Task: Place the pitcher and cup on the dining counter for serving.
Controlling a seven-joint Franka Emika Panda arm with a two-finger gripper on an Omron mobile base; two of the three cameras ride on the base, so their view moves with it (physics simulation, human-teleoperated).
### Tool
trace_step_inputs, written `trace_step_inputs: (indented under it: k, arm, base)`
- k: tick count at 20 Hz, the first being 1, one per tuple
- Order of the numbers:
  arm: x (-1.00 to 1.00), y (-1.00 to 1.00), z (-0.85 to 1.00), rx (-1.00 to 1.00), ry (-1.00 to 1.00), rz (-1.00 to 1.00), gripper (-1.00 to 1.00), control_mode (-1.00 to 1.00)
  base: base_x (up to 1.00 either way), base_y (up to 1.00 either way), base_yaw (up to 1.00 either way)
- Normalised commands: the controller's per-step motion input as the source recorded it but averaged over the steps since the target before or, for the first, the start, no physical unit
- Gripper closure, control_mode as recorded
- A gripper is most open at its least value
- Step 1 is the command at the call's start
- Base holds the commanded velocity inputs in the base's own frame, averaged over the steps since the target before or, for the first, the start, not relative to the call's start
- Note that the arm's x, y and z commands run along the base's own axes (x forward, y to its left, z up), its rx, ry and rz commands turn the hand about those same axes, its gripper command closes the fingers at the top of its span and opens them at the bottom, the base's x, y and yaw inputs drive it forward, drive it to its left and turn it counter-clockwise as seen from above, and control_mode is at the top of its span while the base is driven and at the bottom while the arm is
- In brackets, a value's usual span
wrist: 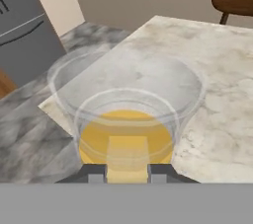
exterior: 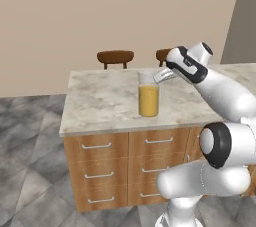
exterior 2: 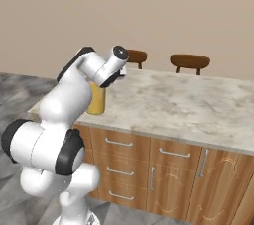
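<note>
The clear pitcher [exterior: 148, 98] with orange juice is held upright in the air at the dining counter [exterior: 100, 101], near its front edge. My gripper [exterior: 162, 75] is level with the pitcher's rim, on its right side. From the right base view the pitcher [exterior 2: 96, 100] is partly behind my arm. Looking down in the hand view, the pitcher [wrist: 127, 119] is right in front of the gripper [wrist: 127, 173], whose fingertips [wrist: 97, 173] press close on either side of the pale thin handle. The green cup is out of view.
Two brown round-backed stools [exterior: 115, 57] [exterior 2: 190, 61] stand behind the counter. Wooden drawer fronts [exterior: 97, 161] with silver handles face the base. Marble top [exterior 2: 188, 105] stretches right of the pitcher. A grey appliance [wrist: 24, 30] stands beyond the counter's left end.
</note>
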Motion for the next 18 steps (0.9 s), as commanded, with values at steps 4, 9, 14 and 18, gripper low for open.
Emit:
trace_step_inputs:
  k: [4,9,14,18]
  arm:
    - [0.74,0.37,-0.26,0.00,0.00,0.02,1.00,-1.00]
    - [0.15,0.17,-0.66,0.00,-0.07,0.06,1.00,-1.00]
    - [0.00,0.14,-0.55,0.00,-0.13,0.09,1.00,-1.00]
    - [0.31,0.16,-0.20,-0.08,-0.14,0.04,1.00,-1.00]
  base:
    - [0.00,0.00,0.00]
    - [0.00,0.00,0.00]
    - [0.00,0.00,0.00]
    - [0.00,0.00,0.00]
